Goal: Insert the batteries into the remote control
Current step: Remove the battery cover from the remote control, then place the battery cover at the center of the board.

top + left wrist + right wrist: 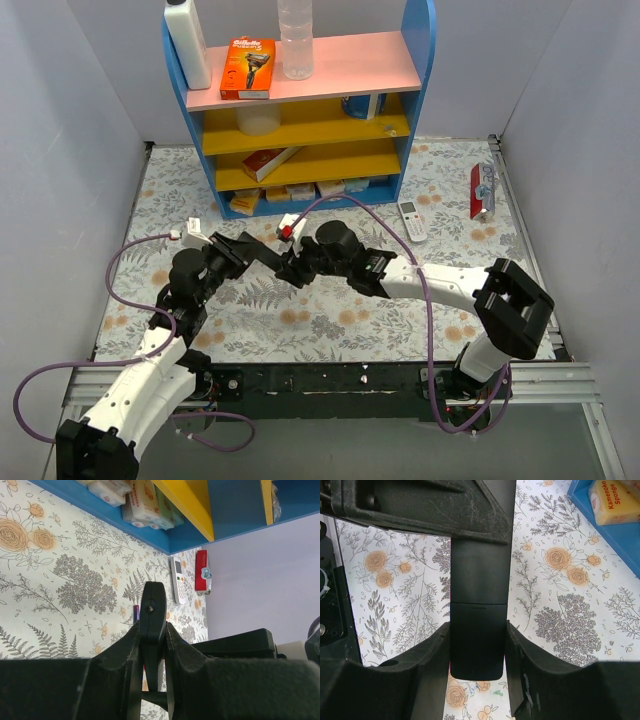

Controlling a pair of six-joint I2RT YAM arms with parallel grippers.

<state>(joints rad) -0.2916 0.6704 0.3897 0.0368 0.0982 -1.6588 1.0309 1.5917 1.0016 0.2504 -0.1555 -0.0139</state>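
Observation:
A black remote control hangs above the middle of the table, held between both arms. My left gripper is shut on it, pinching its broad faces. My right gripper is shut across its width at the lower end, where the closed back cover faces the camera. The left gripper grips the other end at the top of the right wrist view. One purple battery lies on the floral cloth just behind the remote, mostly hidden by it. In the top view the batteries are hidden by the arms.
A white remote lies on the cloth by the right foot of the blue and yellow shelf. A red packet sits at the right edge. Sponge packs fill the lowest shelf. Grey walls close in on both sides.

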